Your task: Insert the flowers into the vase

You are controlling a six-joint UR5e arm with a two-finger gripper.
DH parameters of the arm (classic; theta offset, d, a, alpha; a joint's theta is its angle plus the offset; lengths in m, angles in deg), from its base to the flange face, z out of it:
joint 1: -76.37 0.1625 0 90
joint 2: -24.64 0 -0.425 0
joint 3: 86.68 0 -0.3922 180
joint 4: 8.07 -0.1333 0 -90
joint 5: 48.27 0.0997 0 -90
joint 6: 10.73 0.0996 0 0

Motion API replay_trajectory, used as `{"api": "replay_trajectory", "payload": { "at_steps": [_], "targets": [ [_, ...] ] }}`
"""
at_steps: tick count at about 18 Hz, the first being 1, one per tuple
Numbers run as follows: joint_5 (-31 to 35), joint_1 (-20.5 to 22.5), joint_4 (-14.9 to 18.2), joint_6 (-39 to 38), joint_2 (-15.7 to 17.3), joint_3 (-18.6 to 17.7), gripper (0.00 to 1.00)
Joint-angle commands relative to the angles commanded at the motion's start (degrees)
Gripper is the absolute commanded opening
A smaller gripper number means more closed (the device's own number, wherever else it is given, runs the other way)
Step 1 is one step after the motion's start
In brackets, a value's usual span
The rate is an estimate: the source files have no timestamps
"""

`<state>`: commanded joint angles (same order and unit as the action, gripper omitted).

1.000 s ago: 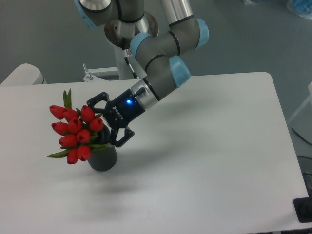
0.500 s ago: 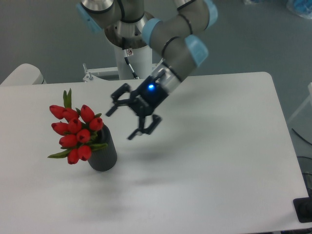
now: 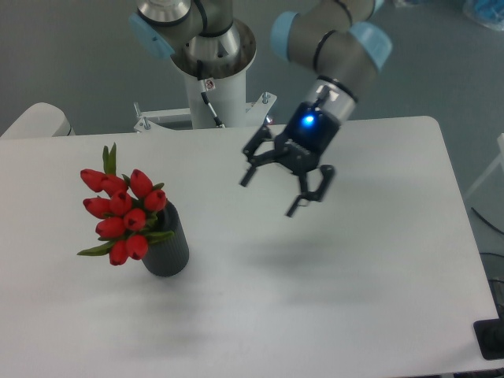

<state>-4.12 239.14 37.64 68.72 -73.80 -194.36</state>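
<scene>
**Camera view: flowers seated, arm pulling clear**

Camera frames showed the flowers (image 3: 122,214) standing in the vase (image 3: 168,246) at the left of the table (image 3: 378,299). The red buds leaned out over the vase's left side, with one green leaf pointing up behind them and another jutting low to the left. The bunch was wider than the vase mouth, so most of the heads hung outside the rim rather than directly above it. The stems were hidden behind the buds and the vase wall, so how deep they sat could not be told.

Bunch and vase had kept the same pose across the last second. What changed was the gripper (image 3: 287,184). A second earlier it sat right against the flowers at the vase mouth; half a second earlier it had lifted off to the right; at this moment it hung well apart from them, above the middle of the table, fingers spread and holding nothing.

By my reading, that meant the release had gone cleanly. The flowers stayed put with no support, and the vase did not tip or slide. The insertion looked done, with only the arm's retreat left. The one lingering risk was the leftward lean, which might topple the short vase if bumped.
</scene>
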Motion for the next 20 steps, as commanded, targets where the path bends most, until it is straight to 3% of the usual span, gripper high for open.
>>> {"api": "replay_trajectory", "payload": {
  "at_steps": [2, 6, 13, 16, 20],
  "targets": [
    [6.53, 0.26, -0.17, 0.09, 0.0, 1.33, 1.0],
    [10.16, 1.67, -0.09, 0.44, -1.75, 4.92, 1.0],
    [23.77, 2.73, 0.53, 14.14, -4.57, 12.22, 1.0],
    [26.5, 2.73, 2.8, 19.32, -5.89, 15.91, 1.0],
    [30.02, 2.73, 8.69, 29.16, -7.99, 21.45, 1.0]
  ]
}}
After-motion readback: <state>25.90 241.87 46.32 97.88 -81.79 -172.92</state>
